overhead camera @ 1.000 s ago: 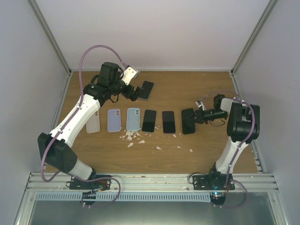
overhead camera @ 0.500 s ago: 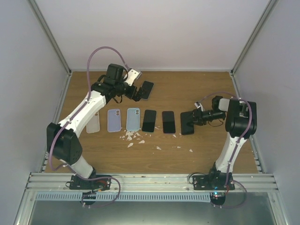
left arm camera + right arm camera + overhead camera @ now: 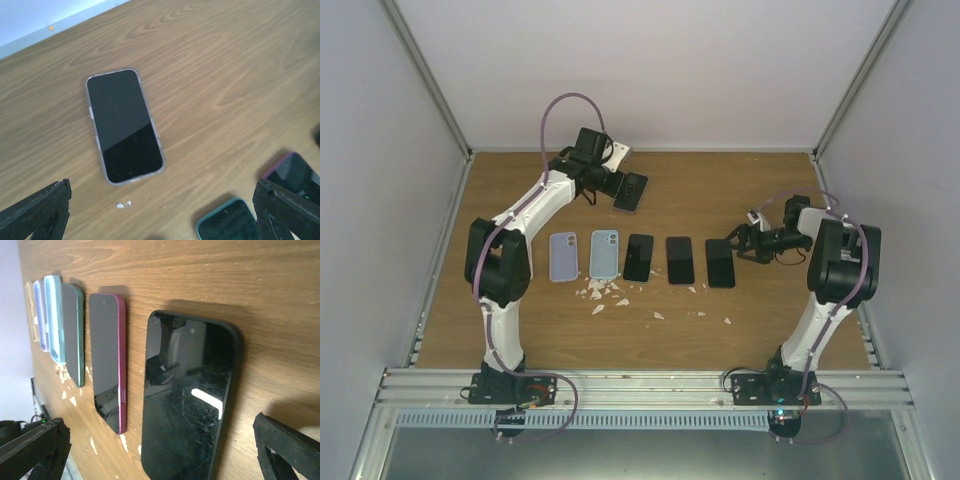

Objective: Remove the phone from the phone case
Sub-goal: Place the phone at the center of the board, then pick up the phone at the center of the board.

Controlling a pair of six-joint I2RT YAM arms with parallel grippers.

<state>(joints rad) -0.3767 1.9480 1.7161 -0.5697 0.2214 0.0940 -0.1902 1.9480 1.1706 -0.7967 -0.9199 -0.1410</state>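
A dark-screened phone in a translucent grey phone case (image 3: 125, 125) lies flat on the wood near the back of the table (image 3: 631, 191). My left gripper (image 3: 607, 182) hovers just left of it, open and empty. In the left wrist view the left gripper (image 3: 160, 217) has its fingertips (image 3: 35, 210) wide apart on the near side of the cased phone. My right gripper (image 3: 748, 243) is open beside a bare black phone (image 3: 720, 262). That black phone (image 3: 187, 400) lies flat just beyond its spread fingertips (image 3: 287, 445).
A row lies mid-table: a lavender case (image 3: 563, 256), a light blue case (image 3: 604, 253), a teal-edged phone (image 3: 639, 257) and a magenta-edged phone (image 3: 680, 259). White flakes (image 3: 601, 291) are scattered in front of them. Walls close in the left, right and back sides.
My right gripper has opened and let go of the black phone, which now lies flat at the row's right end. My left arm has swung toward the back, nearer the cased phone.
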